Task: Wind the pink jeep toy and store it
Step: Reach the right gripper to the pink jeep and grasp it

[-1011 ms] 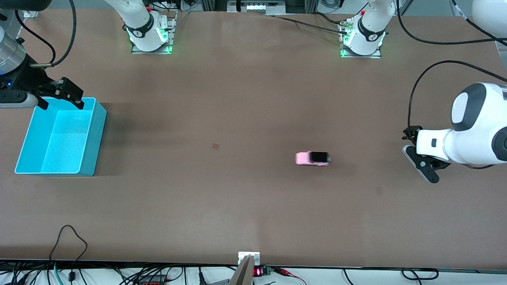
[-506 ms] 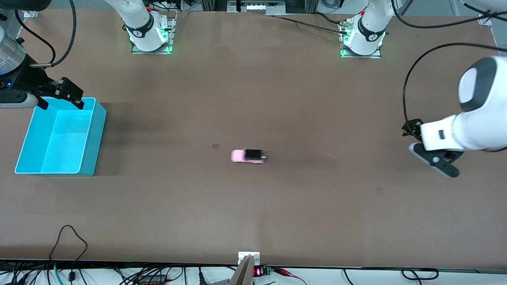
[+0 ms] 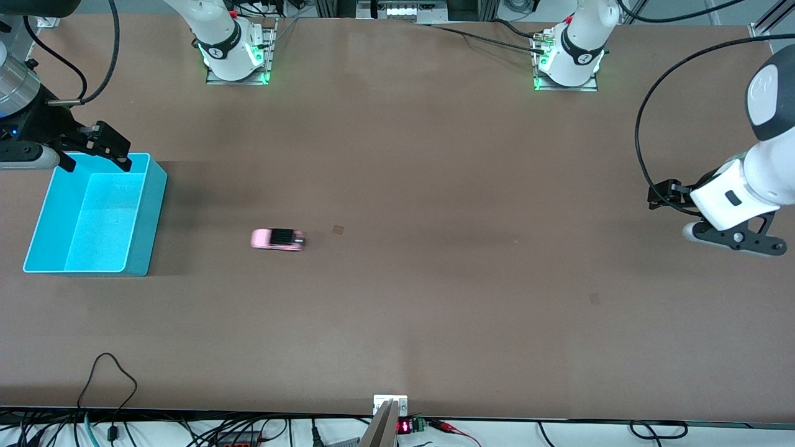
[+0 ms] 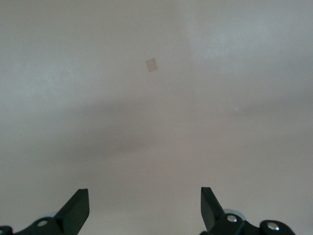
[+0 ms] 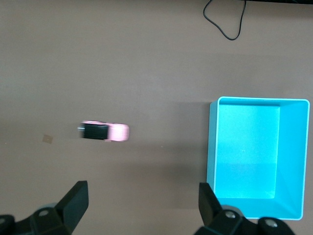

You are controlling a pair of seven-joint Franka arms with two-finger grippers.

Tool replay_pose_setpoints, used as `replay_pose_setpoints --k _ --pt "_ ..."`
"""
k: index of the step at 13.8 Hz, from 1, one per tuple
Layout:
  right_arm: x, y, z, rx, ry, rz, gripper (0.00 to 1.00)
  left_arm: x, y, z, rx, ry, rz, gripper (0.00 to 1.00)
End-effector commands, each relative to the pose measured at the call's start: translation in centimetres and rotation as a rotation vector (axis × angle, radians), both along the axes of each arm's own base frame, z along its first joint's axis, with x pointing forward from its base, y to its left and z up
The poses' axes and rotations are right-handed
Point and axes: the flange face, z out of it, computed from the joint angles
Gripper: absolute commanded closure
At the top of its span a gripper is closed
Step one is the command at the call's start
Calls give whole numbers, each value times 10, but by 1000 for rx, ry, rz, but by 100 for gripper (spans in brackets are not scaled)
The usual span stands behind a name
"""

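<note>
Storing is not yet done — the pink jeep toy point(image 3: 277, 239) sits on the worktop point(image 3: 435, 323) near the blue bin point(image 3: 140, 248), outside it. Right end effector point(image 3: 96, 149) hovers over the bin's rim, left end effector point(image 3: 733, 239) over its own end — both spread apart, empty.

A broad brown table point(image 3: 435, 323) under even light, with black cables point(image 3: 112, 397) trailing along its near edge

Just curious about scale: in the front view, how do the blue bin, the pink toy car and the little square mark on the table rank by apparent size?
1. Blue bin, by far the largest.
2. Pink toy car, much smaller.
3. Square mark, smallest.
</note>
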Motion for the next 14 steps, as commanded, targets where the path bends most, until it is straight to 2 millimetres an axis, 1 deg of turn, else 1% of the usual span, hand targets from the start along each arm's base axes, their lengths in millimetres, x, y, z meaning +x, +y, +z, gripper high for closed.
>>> replay_pose_setpoints --k 1,2,3,5,7,10,11,12,14 --pt "-1 -3 3 0 4 12 0 -11 15 18 -43 -44 109 0" --pt "-1 -3 3 0 4 12 0 -11 17 21 -40 -76 113 0" --pt "-1 -3 3 2 4 12 0 -16 21 20 -40 -97 120 0" --pt "-1 -3 2 2 7 12 0 -23 22 20 -42 -102 119 0" --pt "2 -4 -4 0 18 9 0 -25 23 21 -43 -98 117 0" --pt "10 -1 -27 -4 76 31 0 -29 24 27 -42 -108 119 0" --pt "8 0 -38 -10 134 62 0 -34 23 25 -43 -102 128 0" --pt "8 0 -50 -13 180 116 0 -39 23 27 -45 -106 113 0" --pt "17 1 -79 -9 240 326 0 -45 19 29 -49 -101 92 0"
